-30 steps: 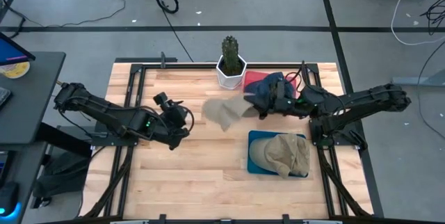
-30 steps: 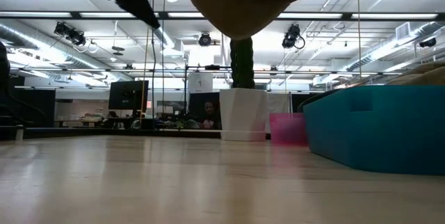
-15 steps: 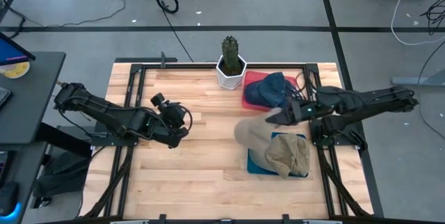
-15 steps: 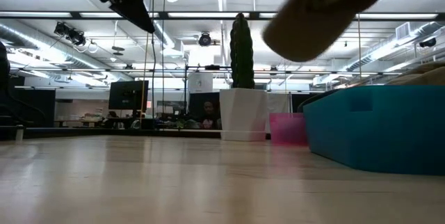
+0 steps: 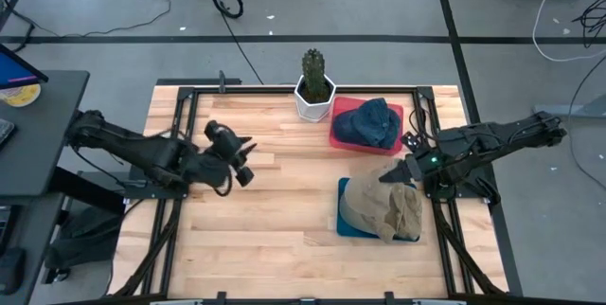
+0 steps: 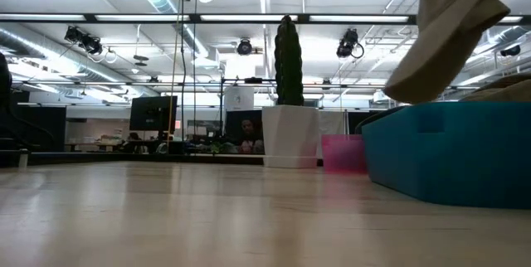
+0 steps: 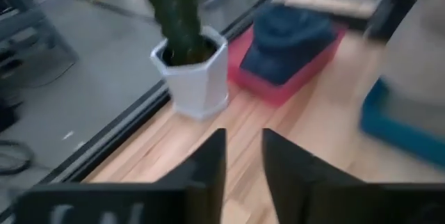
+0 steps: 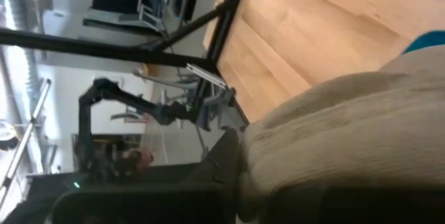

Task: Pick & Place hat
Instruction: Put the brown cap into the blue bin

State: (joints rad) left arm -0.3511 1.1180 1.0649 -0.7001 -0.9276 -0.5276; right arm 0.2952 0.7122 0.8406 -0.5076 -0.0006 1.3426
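Note:
A tan hat [image 5: 371, 191] hangs from my right gripper [image 5: 405, 173], which is shut on it above the blue bin [image 5: 343, 225] at the table's right. In the low view the hat [image 6: 452, 43] hangs over the bin's teal wall [image 6: 448, 151]. Another tan hat [image 5: 398, 218] lies in the bin. A dark blue hat [image 5: 371, 120] rests in the red tray [image 5: 339, 134] at the far right. My left gripper [image 5: 239, 170] hovers over the table's left half, its fingers [image 7: 208, 165] a narrow gap apart with nothing between them. My right gripper holds the tan hat by the edge on its far-right side [image 5: 396, 176], coming from the table's right and slanting down. The cloth [image 8: 292, 147] bunches against the fingers and hides the place of contact. The hat hangs slack below the gripper, over the bin.
A cactus in a white pot [image 5: 314, 89] stands at the far edge, left of the red tray. The black frame rails [image 5: 180, 144] run along the table's sides. Bare wood [image 5: 284, 201] lies between the two arms.
My right gripper has carried the tan hat from the table's middle, near the cactus, toward the right and near edges, over the blue bin. The hat, held flatter before, now hangs down. My left gripper has risen a little and rolled.

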